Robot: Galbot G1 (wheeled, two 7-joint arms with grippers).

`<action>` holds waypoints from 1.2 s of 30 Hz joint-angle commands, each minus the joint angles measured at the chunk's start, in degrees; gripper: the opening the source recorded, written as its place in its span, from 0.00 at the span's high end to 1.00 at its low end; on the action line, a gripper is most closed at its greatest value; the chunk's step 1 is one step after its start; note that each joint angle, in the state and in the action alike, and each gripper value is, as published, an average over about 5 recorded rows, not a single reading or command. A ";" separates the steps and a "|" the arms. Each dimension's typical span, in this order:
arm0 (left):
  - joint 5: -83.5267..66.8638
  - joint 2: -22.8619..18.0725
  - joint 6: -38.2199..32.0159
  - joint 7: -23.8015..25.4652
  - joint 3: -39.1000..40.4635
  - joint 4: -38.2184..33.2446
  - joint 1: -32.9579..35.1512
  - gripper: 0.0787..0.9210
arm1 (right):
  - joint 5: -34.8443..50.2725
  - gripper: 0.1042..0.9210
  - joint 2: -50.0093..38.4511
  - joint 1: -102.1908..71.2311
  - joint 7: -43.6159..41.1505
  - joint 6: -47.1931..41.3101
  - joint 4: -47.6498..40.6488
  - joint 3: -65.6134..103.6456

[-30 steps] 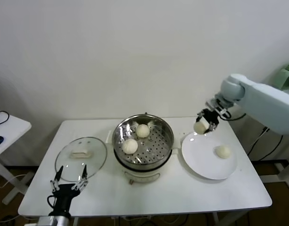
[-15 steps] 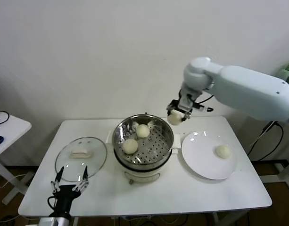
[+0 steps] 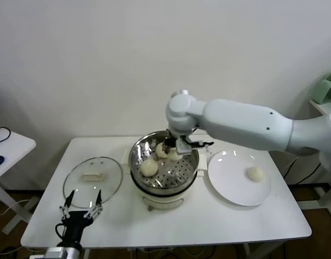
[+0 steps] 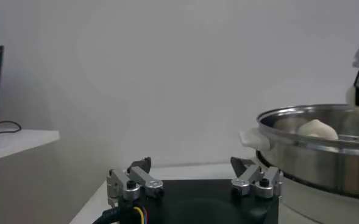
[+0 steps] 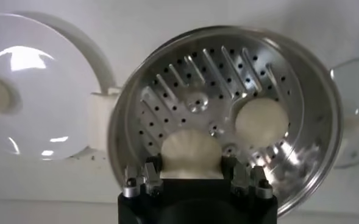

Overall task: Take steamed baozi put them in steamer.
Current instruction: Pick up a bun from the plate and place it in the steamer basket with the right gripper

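Note:
The steamer is a shiny steel pot with a perforated tray, standing mid-table. Two steamed baozi lie on its tray, one at the front left and one further back. My right gripper hangs over the tray's rear right, shut on a third baozi that shows clamped between its fingers in the right wrist view. Another baozi rests on the white plate. Near the table's front left edge my left gripper is parked and open, holding nothing.
A round glass lid with a white handle lies flat to the left of the steamer. The plate sits close against the steamer's right side. A second white table stands at the far left.
My right arm has swung left from above the plate to over the steamer, carrying the baozi and lowering it toward the tray. The left arm has stayed still.

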 commanded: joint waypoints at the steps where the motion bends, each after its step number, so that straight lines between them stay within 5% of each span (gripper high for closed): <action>1: -0.08 -0.12 0.16 0.01 0.41 0.46 -0.09 0.12 | -6.44 0.35 7.01 -2.73 0.53 4.91 0.63 -0.96; 36: 0.71 0.09 0.85 0.44 2.05 1.90 -0.44 0.12 | -3.89 0.35 0.11 -4.31 0.69 5.60 5.80 -4.94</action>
